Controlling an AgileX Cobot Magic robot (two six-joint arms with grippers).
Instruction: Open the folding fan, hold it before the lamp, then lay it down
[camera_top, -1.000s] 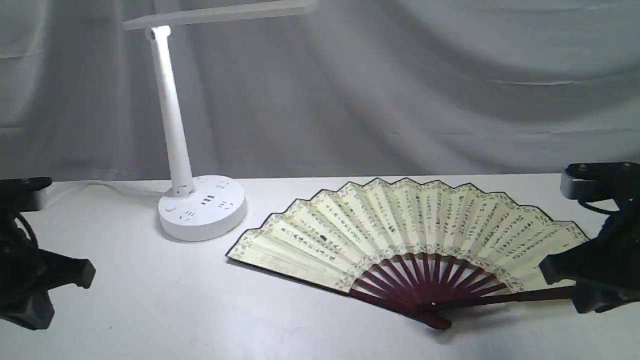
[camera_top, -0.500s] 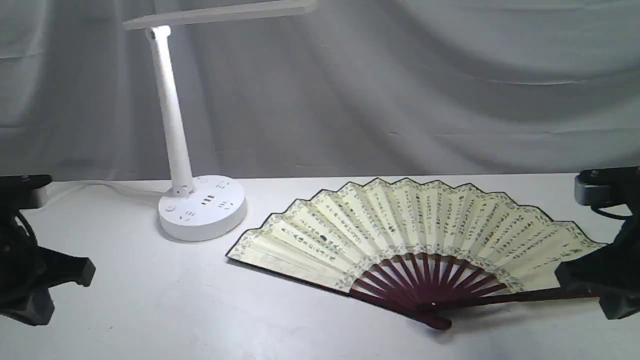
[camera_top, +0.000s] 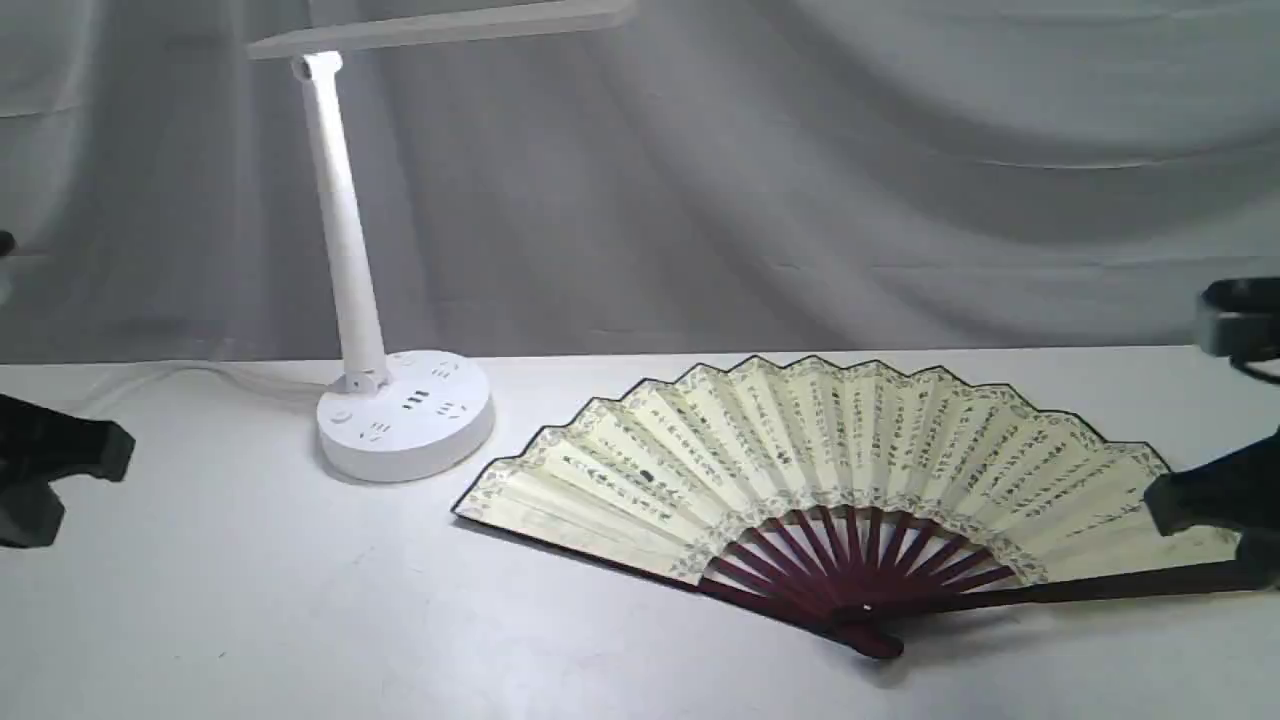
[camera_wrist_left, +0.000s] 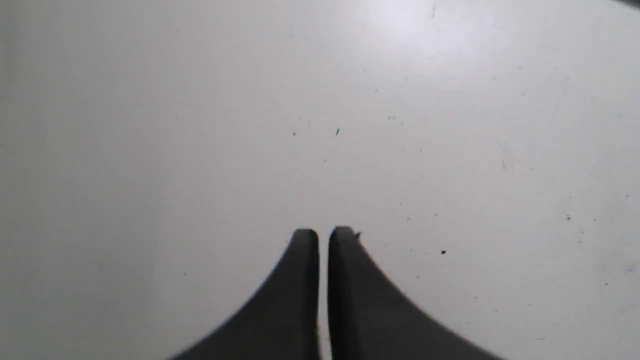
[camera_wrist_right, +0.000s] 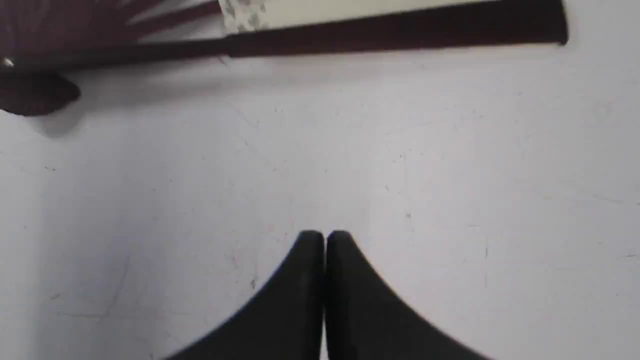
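The folding fan (camera_top: 830, 460) lies spread open and flat on the white table, cream leaf with black writing, maroon ribs meeting at a pivot at the front. Its dark guard (camera_wrist_right: 395, 32) also crosses the right wrist view. The white lamp (camera_top: 345, 260) stands behind and to the left of it, its head above the round base. My right gripper (camera_wrist_right: 324, 235) is shut and empty over bare table, apart from the guard; it shows dark at the right edge (camera_top: 1175, 505) of the exterior view. My left gripper (camera_wrist_left: 323, 232) is shut and empty at the far left (camera_top: 105, 450).
A grey cloth backdrop (camera_top: 800, 170) hangs behind the table. The lamp's white cord (camera_top: 210, 372) runs along the back left. Bare white tabletop (camera_top: 300, 600) lies in front of the lamp and the fan.
Both arms have drawn back toward the edges of the exterior view, the left one rising. The right gripper has shut. The fan has stayed flat on the table.
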